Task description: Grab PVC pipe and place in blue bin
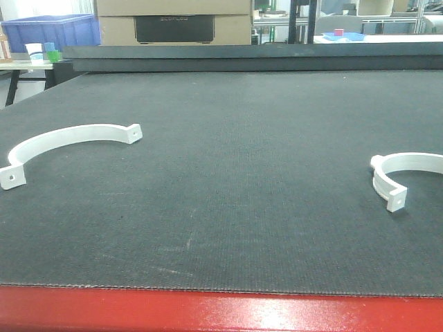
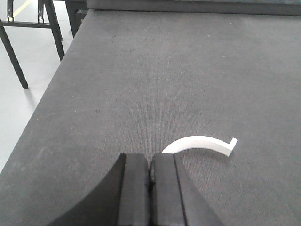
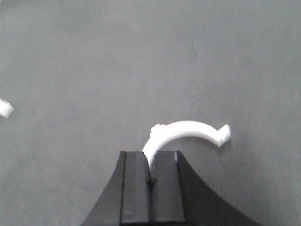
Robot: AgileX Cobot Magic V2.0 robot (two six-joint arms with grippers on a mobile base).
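Grey woven matting (image 1: pixel 228 173) covers the table, its red edge (image 1: pixel 221 311) at six o'clock. Two white PVC pipe clamp halves lie flat on it: the left half (image 1: pixel 76 133) at nine o'clock, the right half (image 1: pixel 415 162) at three. Blue bin (image 1: pixel 52 31) sits at eleven o'clock, beyond the mat. Cardboard box (image 1: pixel 173 21) at twelve bears faint lettering (unreadable). Left gripper (image 2: pixel 151 172) and right gripper (image 3: pixel 150 176) are pinched together, empty.
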